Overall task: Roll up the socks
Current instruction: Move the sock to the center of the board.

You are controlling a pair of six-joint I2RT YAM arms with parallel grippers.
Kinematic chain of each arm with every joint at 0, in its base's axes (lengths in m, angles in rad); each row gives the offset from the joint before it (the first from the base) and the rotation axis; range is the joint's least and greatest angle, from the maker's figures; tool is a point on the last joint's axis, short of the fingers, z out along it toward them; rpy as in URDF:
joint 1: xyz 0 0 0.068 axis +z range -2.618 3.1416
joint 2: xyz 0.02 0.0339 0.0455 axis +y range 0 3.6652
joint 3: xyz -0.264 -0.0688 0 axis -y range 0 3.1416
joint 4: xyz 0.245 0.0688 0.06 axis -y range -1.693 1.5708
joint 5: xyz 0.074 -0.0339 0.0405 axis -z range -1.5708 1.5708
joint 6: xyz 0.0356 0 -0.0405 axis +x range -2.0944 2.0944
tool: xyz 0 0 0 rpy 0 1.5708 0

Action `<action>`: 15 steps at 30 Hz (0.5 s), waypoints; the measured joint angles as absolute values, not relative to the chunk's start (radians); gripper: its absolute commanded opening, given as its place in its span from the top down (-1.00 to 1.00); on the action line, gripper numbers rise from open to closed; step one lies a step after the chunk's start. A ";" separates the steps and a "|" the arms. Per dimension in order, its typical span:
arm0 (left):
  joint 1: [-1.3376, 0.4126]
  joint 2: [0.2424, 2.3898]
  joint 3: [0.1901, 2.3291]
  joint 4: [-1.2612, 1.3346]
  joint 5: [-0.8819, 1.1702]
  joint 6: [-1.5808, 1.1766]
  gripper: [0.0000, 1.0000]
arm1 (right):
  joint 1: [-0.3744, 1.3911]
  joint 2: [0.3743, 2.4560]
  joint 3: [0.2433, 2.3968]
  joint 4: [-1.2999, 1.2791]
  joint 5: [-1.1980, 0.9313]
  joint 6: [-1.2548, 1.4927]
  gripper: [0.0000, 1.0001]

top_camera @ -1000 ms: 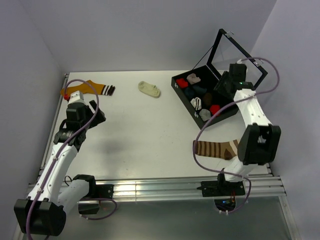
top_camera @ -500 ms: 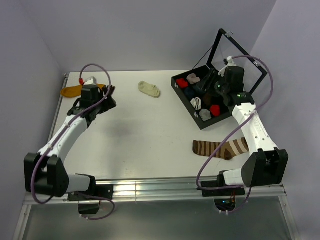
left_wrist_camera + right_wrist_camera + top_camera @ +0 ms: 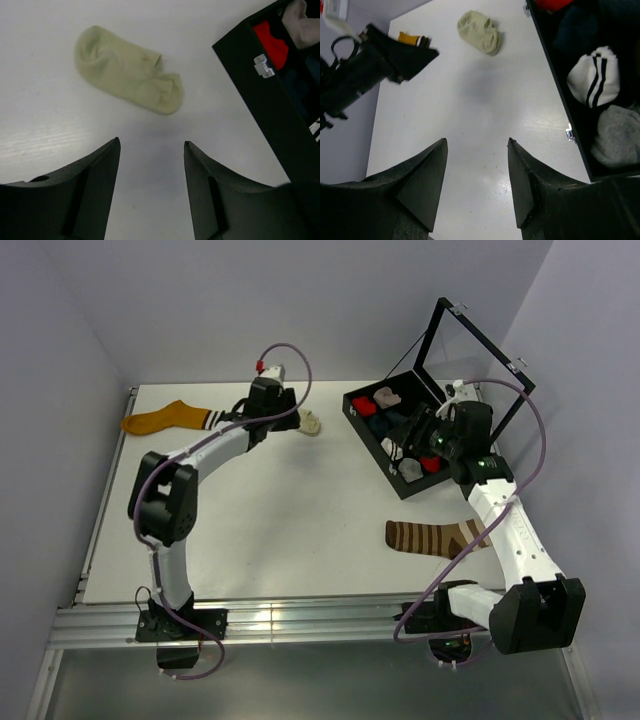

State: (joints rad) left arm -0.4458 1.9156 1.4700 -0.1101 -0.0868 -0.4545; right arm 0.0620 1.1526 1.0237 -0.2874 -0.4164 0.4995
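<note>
A short cream sock (image 3: 127, 77) lies flat at the back of the table (image 3: 300, 510), just ahead of my left gripper's (image 3: 151, 142) fingertips. That gripper (image 3: 293, 420) is open, with only bare table between its fingers. The cream sock (image 3: 479, 31) also shows far off in the right wrist view. A brown sock with pale stripes (image 3: 435, 538) lies near the right arm's base. A mustard sock with a striped cuff (image 3: 165, 418) lies at the back left. My right gripper (image 3: 477, 141) is open and empty, hovering over the table beside the box; in the top view this gripper (image 3: 418, 432) overlaps the box.
An open black box (image 3: 362, 416) at the back right holds several rolled socks, among them a red one (image 3: 272, 45), a white striped one (image 3: 594, 75) and a grey one (image 3: 617, 137). Its lid (image 3: 478, 350) stands up behind. The left arm (image 3: 365, 70) stretches across the back left.
The left arm swung right from the mustard sock to the cream sock, its jaws narrowing a little. The right gripper shifted over the box's near side and opened wider.
</note>
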 measured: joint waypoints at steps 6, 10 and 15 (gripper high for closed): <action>-0.496 2.107 1.645 -0.062 -0.056 -0.393 0.09 | 0.073 1.135 0.964 -0.305 -0.464 0.489 -0.18; -0.502 2.225 1.753 -0.056 -0.023 -0.373 0.13 | 0.079 1.131 0.942 -0.326 -0.490 0.472 -0.18; -0.501 2.358 1.872 -0.064 -0.003 -0.356 0.14 | 0.089 1.116 0.925 -0.349 -0.514 0.449 -0.18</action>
